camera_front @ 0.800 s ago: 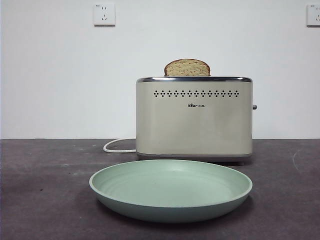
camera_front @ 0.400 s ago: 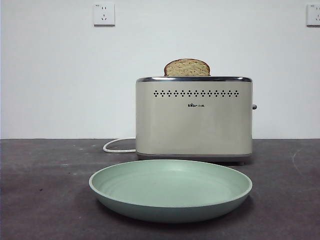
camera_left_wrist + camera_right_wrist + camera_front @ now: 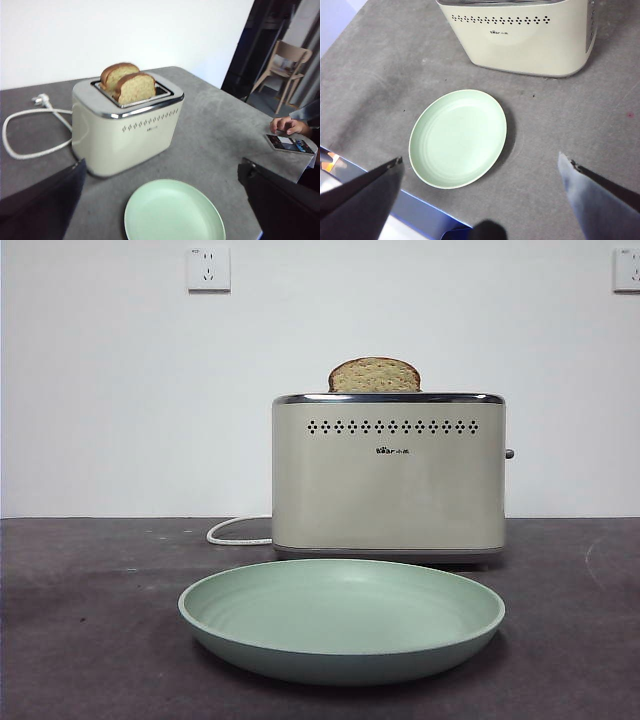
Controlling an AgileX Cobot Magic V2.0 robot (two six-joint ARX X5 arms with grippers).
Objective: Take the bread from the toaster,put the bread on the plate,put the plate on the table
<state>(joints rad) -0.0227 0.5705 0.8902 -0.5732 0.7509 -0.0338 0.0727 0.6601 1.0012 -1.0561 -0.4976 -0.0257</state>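
The cream toaster stands on the dark grey table. The bread stands in its slot nearer the logo side, domed end up; it also shows in the left wrist view. A second look-alike slice stands in the slot behind it. The empty mint-green plate lies on the table in front of the toaster. My left gripper is open, high above the table, facing the toaster and plate. My right gripper is open, high above the plate. Neither gripper shows in the front view.
The white cord loops on the table beside the toaster. A person's hand rests by a phone at the table's edge. The table's near edge runs close to the plate. Two wall sockets are on the wall.
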